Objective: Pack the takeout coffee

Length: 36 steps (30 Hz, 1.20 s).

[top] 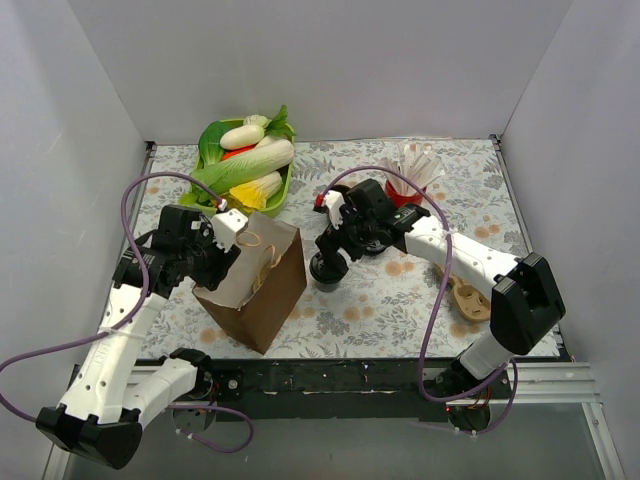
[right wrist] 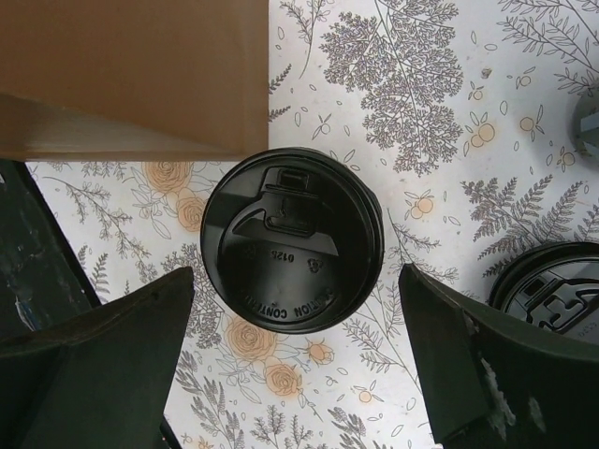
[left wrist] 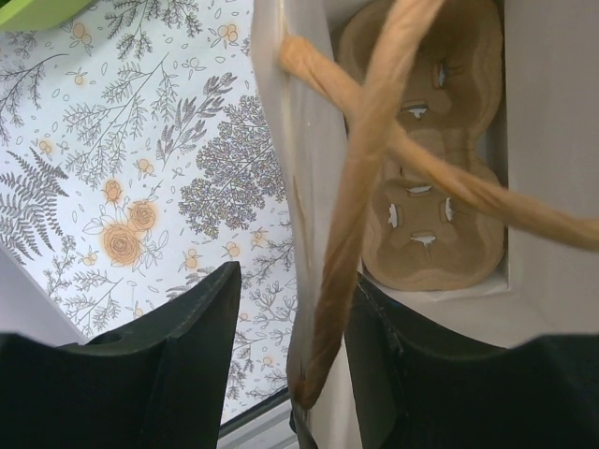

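1. Takeout coffee (right wrist: 292, 251): standing on the flowery tabletop (right wrist: 449, 112), just beside the brown paper bag (top: 262, 290).
2. Right end effector (right wrist: 295, 271): wide open, right above the coffee's black lid.
3. Left end effector (left wrist: 298, 276): half open over the bag's rim, one finger inside, one outside.

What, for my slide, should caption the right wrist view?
Open right gripper hovers over the lidded black coffee cup, which stands beside the brown bag.
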Motion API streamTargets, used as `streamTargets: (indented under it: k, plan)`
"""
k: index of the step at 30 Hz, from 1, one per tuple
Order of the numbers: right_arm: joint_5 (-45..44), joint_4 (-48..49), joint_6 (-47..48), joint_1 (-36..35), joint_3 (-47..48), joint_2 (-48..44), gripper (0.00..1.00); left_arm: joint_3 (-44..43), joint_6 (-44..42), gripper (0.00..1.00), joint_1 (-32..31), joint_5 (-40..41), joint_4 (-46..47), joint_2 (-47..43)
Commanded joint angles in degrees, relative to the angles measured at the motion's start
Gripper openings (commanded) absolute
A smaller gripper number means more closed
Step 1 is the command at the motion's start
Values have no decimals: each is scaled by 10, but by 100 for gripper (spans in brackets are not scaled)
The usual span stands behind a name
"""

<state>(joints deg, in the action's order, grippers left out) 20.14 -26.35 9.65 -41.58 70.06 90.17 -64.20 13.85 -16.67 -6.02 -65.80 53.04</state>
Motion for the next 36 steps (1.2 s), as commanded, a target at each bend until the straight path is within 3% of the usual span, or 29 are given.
streamTargets:
  k: [1, 26, 32, 36]
  plan:
    - [-47, 23, -21, -21, 11, 6, 98, 9, 4, 46, 2, 1, 1, -15]
    - [-113, 8, -18, -54, 48, 17, 98, 27, 8, 47, 8, -11, -1, -36]
    - [-129, 4, 18, -52, 33, 18, 96, 30, 6, 47, 8, -14, 2, -35]
    - [-93, 6, 33, -40, 32, 18, 91, 28, 6, 47, 8, -15, 0, -32]
